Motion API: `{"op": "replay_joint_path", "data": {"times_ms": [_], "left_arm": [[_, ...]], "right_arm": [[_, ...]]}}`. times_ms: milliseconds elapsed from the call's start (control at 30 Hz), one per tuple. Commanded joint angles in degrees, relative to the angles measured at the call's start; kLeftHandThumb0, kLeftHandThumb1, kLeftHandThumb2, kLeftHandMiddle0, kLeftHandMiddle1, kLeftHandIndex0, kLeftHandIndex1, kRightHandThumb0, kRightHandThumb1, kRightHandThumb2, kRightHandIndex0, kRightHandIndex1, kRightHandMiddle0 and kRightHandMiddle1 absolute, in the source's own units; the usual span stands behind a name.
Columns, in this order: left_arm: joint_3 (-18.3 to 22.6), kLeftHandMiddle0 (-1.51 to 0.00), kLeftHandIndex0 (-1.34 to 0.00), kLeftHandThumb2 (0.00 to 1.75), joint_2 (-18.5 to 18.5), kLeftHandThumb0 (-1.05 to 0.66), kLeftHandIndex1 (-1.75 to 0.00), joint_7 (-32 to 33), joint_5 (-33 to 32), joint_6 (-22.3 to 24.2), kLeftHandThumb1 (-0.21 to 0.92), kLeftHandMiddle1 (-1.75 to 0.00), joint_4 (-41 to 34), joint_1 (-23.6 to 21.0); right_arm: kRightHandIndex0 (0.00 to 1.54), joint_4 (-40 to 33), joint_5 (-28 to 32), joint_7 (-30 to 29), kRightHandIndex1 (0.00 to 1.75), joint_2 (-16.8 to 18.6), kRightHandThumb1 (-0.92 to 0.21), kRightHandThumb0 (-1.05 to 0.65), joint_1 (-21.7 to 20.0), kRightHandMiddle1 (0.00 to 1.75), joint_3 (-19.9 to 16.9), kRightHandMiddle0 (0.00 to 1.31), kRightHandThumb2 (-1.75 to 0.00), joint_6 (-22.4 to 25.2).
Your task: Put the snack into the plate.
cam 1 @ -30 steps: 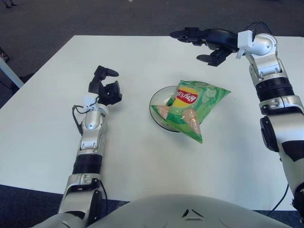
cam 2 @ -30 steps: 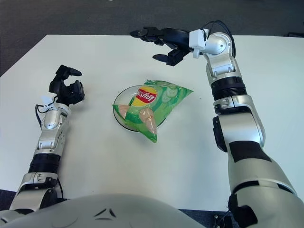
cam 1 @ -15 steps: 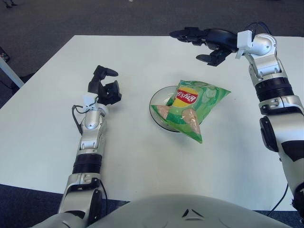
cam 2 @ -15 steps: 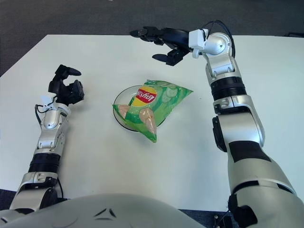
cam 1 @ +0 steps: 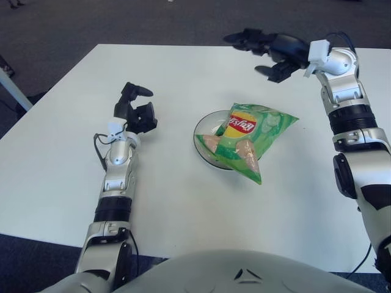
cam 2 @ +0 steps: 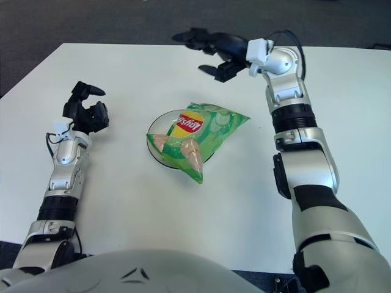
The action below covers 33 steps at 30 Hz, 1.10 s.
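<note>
A green chip bag [cam 1: 249, 137] with a red and yellow logo lies across the glass plate [cam 1: 201, 135] at the table's middle, its lower corner hanging over the plate's near rim. My right hand [cam 1: 263, 51] hovers above and behind the bag, fingers spread and holding nothing. My left hand [cam 1: 137, 108] shows left of the plate, raised off the table, fingers loosely curled around nothing.
The white table [cam 1: 183, 201] carries only the plate and bag. Dark carpet [cam 1: 122, 18] lies beyond its far edge, and a white post [cam 1: 9, 85] stands off the left edge.
My right hand has dipped slightly and drawn back slightly toward the far right, away from the bag. The bag, plate and left hand stay put.
</note>
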Motion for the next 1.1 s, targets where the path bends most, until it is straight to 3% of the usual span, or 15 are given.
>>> {"op": "replay_joint_path", "data": {"times_ms": [0,233,400,533,633,867,967,1067], "left_arm": [[-0.2,-1.33,-0.43,1.04,-3.5,-0.41,-1.75,0.6,0.4,0.5,0.54,-1.75,7.0,10.6],[-0.1,-1.33,-0.43,1.03,-3.4,-0.41,-1.75,0.6,0.5,1.0,0.55,-1.75,6.8,10.6],[0.2,-1.34,-0.43,1.03,-3.2,-0.41,-1.75,0.1,0.2,1.0,0.55,-1.75,7.1,10.5],[0.1,-1.34,-0.43,1.03,-3.3,-0.41,-1.75,0.2,0.3,0.8,0.55,-1.75,7.0,10.5],[-0.2,-1.34,-0.43,1.03,-3.3,-0.41,-1.75,0.4,0.5,0.9,0.55,-1.75,6.4,10.8],[-0.8,-1.34,-0.43,1.03,-3.4,-0.41,-1.75,1.1,0.8,1.2,0.55,-1.75,5.4,11.1],[-0.9,-1.34,-0.43,1.04,-3.5,-0.41,-1.75,1.3,0.8,1.4,0.54,-1.75,5.1,11.3],[-0.9,-1.34,-0.44,1.04,-3.6,-0.41,-1.75,1.4,0.7,1.4,0.54,-1.75,4.7,11.3]], "right_arm": [[0.45,-3.1,3.5,-28.2,1.33,3.2,-0.62,-0.08,19.6,1.61,-17.1,0.30,-0.89,18.1],[0.53,-6.2,3.0,-29.7,1.44,3.6,-0.54,-0.01,20.3,1.74,-17.1,0.35,-0.96,20.4],[0.55,-6.7,-0.3,-30.4,1.47,2.2,-0.48,-0.01,20.6,1.74,-15.1,0.39,-1.04,17.5],[0.55,-13.4,-8.4,-32.6,1.48,2.5,-0.47,-0.01,22.0,1.75,-8.2,0.40,-1.06,12.6],[0.55,-17.0,-11.5,-32.9,1.48,2.1,-0.45,-0.01,23.8,1.75,-5.7,0.42,-1.07,9.5],[0.57,-16.1,-11.5,-31.3,1.47,0.3,-0.42,-0.01,25.0,1.75,-5.5,0.45,-1.11,4.9],[0.59,-15.7,-10.1,-29.9,1.48,0.4,-0.39,-0.01,26.0,1.75,-5.8,0.46,-1.15,5.4],[0.61,-10.0,-7.1,-29.3,1.49,1.8,-0.36,-0.01,25.9,1.75,-7.6,0.47,-1.18,6.3]]}}
